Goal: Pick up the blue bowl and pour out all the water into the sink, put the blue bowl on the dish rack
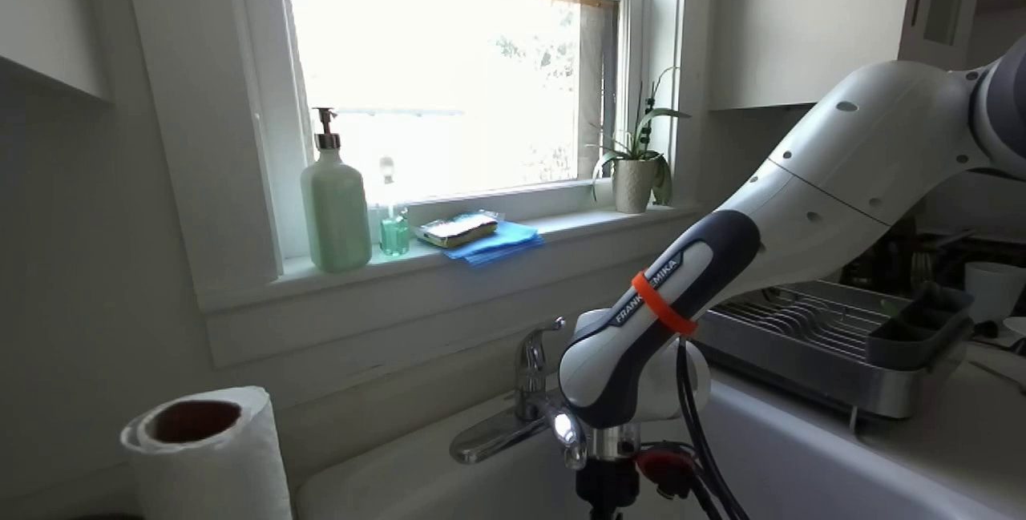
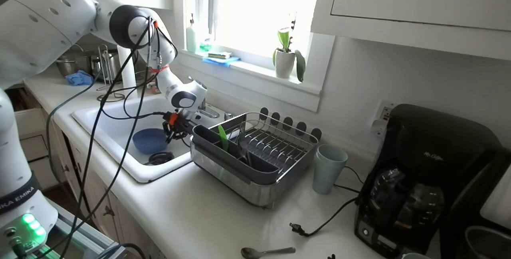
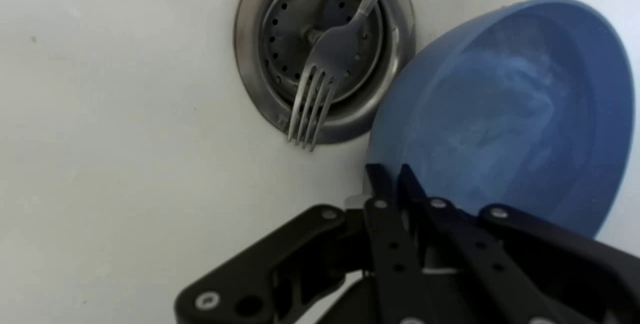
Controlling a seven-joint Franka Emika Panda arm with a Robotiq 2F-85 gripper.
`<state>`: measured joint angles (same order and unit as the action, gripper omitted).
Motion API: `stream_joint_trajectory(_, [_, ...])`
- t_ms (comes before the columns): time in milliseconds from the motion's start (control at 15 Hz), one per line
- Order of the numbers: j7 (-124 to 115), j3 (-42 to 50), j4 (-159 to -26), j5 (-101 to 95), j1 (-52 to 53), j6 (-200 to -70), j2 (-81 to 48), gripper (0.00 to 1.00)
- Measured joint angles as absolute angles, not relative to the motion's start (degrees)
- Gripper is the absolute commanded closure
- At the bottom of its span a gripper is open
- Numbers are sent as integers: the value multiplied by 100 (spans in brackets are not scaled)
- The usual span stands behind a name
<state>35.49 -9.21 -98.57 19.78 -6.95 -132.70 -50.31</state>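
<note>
The blue bowl [image 2: 150, 143] is down in the sink [image 2: 113, 129], which is set in the table [image 2: 191, 211] between its front edge and its back edge; it is just beside the drain [image 3: 295, 39], where a fork [image 3: 340, 47] lies across; the end effector [image 3: 391, 171] looks almost closed, with the thin side of the blue bowl between its tips, one inside and one outside; in an exterior view, the rest of the blue bowl lies on the side away from the dish rack [image 2: 225, 181], so the end effector is between the two; the bowl is round with no long side; the cloudy shine inside looks like water [image 3: 500, 109]; I think a slow lift comes next; held by one side, the bowl could swing.
</note>
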Motion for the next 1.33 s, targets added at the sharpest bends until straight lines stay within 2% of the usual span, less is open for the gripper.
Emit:
stream_joint_trajectory(533, [2512, -593, -10124, 629, -398, -13295, -4262, 98])
stream_joint_trajectory(1333, [60, 304, -11131, -1859, 894, -13300, -3168, 98])
